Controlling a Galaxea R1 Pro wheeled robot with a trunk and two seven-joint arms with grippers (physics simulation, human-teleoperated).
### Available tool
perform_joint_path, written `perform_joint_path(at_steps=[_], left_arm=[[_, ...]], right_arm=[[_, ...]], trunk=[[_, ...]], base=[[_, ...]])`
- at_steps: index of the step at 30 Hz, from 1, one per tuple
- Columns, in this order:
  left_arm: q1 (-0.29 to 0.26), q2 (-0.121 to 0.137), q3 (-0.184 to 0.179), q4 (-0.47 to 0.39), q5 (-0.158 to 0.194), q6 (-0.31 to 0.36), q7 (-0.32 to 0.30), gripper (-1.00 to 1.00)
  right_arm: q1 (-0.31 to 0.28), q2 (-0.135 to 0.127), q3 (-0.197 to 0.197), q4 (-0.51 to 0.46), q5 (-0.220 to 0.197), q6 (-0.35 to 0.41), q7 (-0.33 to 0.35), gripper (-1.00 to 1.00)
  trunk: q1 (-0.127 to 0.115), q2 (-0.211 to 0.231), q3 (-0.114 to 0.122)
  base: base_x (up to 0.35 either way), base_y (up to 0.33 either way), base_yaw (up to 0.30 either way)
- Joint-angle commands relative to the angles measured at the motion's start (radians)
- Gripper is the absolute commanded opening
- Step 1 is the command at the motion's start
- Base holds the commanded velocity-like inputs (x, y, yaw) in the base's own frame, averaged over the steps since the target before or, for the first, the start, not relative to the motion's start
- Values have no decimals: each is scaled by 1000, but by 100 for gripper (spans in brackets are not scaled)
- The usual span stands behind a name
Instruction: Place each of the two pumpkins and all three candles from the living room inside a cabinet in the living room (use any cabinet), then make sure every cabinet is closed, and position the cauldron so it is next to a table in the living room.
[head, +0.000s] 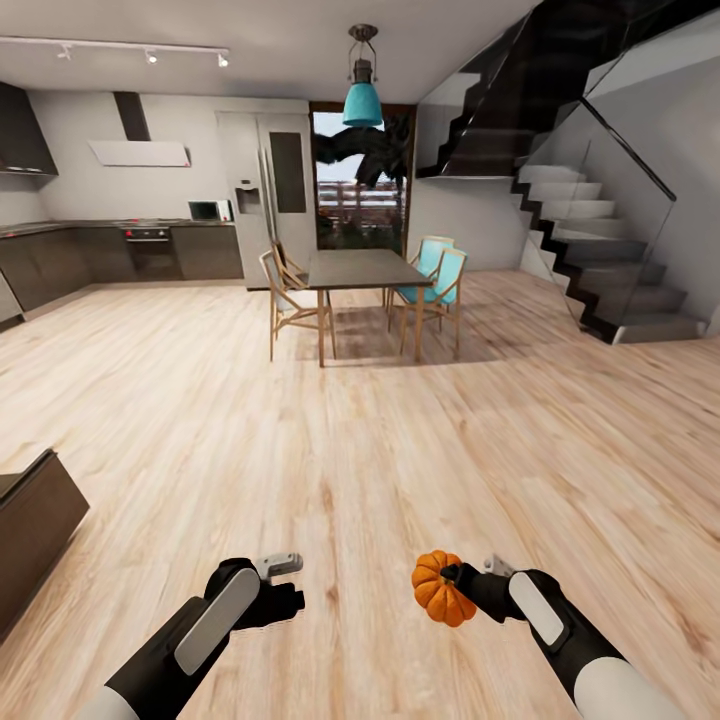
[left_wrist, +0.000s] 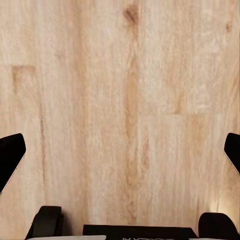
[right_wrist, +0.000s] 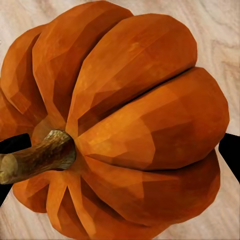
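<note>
While the right end effector (head: 462, 580) clamps a pumpkin (head: 441, 588), the left end effector (left_wrist: 120, 150) gapes above bare floor (head: 360, 440)

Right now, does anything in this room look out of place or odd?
Only the pumpkin: it hangs above the wooden floor, held in the right gripper. The dining table and chairs stand tidy; nothing looks spilled or damaged.

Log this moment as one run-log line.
phase: in transit over wood floor | right pincer: shut on pumpkin | left pincer: open, empty | ahead: dining table | dark cabinet at left
</note>
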Motion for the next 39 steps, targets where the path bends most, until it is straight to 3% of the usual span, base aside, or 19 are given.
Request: perform_joint_path(at_steps=[1, 12, 39], left_arm=[[-1, 1, -3, -1, 10, -1, 10, 100], [-1, 0, -3, -1, 10, -1, 10, 100], [-1, 0, -3, 0, 10, -1, 10, 100]], right_arm=[[-1, -1, 6, -2, -14, 1, -7, -100], [-1, -1, 5, -1, -14, 1, -7, -100], [-1, -1, 0, 1, -17, 2, -8, -100]], trunk=[[0, 0, -1], [0, 0, -4], [0, 0, -15]], base=[[332, 0, 0], [332, 0, -22], [332, 69, -248]])
